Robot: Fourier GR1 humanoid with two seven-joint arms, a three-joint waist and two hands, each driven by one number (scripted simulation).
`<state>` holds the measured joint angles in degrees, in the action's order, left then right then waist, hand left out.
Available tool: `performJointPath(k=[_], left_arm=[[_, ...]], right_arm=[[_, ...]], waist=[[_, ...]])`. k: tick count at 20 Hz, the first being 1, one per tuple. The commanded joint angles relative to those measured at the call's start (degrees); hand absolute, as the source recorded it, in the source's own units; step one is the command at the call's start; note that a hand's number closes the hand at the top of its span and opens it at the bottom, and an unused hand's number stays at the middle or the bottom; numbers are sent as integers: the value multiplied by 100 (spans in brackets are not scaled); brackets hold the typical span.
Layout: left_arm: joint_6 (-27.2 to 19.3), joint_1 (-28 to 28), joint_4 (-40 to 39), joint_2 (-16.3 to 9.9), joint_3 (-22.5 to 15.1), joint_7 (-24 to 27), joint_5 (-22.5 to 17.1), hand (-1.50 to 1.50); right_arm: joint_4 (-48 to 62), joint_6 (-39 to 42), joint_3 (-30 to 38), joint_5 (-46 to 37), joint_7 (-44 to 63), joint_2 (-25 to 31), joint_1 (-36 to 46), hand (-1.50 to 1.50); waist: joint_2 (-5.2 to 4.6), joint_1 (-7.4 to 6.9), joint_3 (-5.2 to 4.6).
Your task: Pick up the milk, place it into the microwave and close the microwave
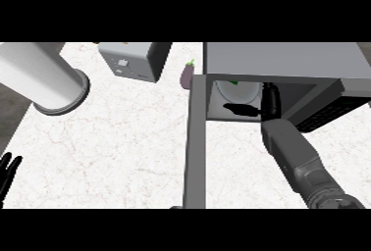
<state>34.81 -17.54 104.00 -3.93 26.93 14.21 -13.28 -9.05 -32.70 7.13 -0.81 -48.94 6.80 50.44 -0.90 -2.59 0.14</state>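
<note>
The left hand (9, 169) rests at the view's lower left edge, fingers straight and up, holding nothing. The microwave door (194, 147) stands open, edge-on, running toward the viewer. The right hand (269, 100) reaches inside the microwave (290, 61); its finger state cannot be determined. The milk cannot be identified with certainty; a white shape with a green mark lies in the cavity beside the hand. Risk: withdrawing the forearm may clip the carton or door frame and tip the load. The white marbled counter (116, 147) carries a white cylinder (36, 78), a grey box (134, 61) and an eggplant (188, 73) farther back.
</note>
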Motion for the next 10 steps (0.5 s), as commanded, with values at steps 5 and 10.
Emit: performJointPath(k=[5, 10], left_arm=[[431, -461, 467, 220, -441, -157, -25, -150], [836, -481, 288, 232, -742, -46, -76, -150]], right_arm=[[-397, 682, 148, 253, -550, -580, -626, -150], [-664, 1951, 46, 360, -729, -651, -1167, -150]], waist=[[73, 158, -7], [117, 269, -14]])
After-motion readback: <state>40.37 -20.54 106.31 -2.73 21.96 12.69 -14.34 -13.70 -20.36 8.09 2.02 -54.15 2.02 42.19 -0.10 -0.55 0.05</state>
